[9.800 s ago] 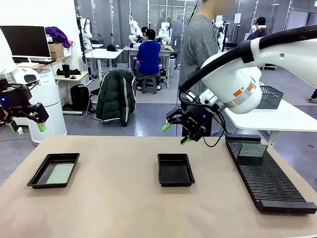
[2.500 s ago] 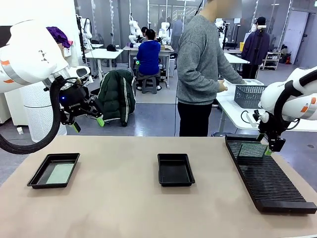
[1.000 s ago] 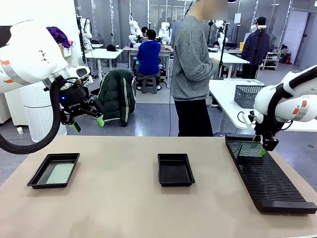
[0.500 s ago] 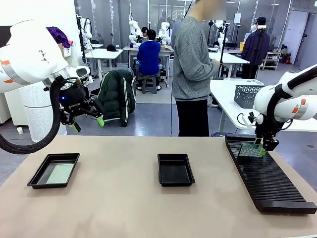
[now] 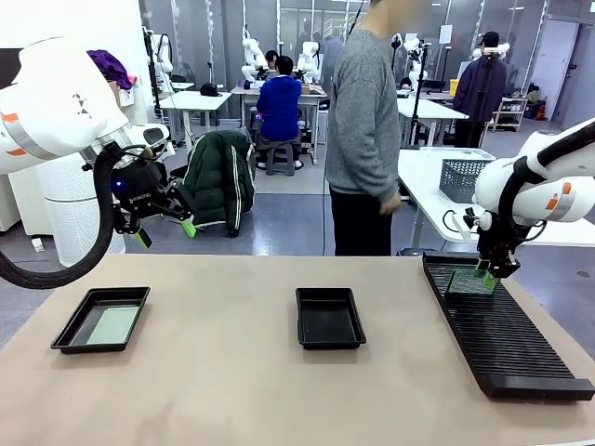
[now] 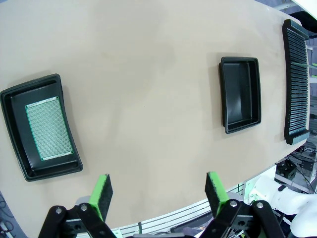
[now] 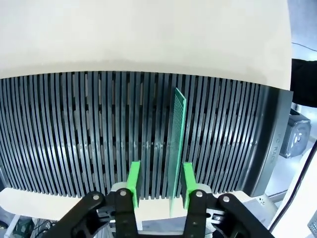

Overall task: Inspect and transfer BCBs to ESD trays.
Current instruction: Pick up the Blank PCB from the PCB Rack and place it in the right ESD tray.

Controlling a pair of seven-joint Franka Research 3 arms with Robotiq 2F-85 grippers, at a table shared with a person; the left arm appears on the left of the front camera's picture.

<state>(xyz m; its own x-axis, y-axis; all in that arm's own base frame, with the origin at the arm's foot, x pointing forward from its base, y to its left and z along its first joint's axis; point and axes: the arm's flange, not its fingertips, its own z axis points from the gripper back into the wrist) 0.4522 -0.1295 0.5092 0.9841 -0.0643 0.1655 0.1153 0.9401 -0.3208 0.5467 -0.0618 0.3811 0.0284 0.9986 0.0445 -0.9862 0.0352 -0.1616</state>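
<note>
right gripper [image 7: 160, 181] has narrowed astride the upright bcb [image 7: 176, 124] in the slotted rack [image 7: 74, 129], not clamped; left gripper [image 6: 157, 191] wide, empty

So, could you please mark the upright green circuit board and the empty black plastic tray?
Upright green circuit board [image 7: 176, 144]: right wrist view, its middle.
Empty black plastic tray [image 5: 330, 321]: front view, bare floor.

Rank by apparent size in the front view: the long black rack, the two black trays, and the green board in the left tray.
1. rack
2. left tray and middle tray: much alike, seen at different angles, so not ranked apart
3. green board, lying inside the left tray
</note>
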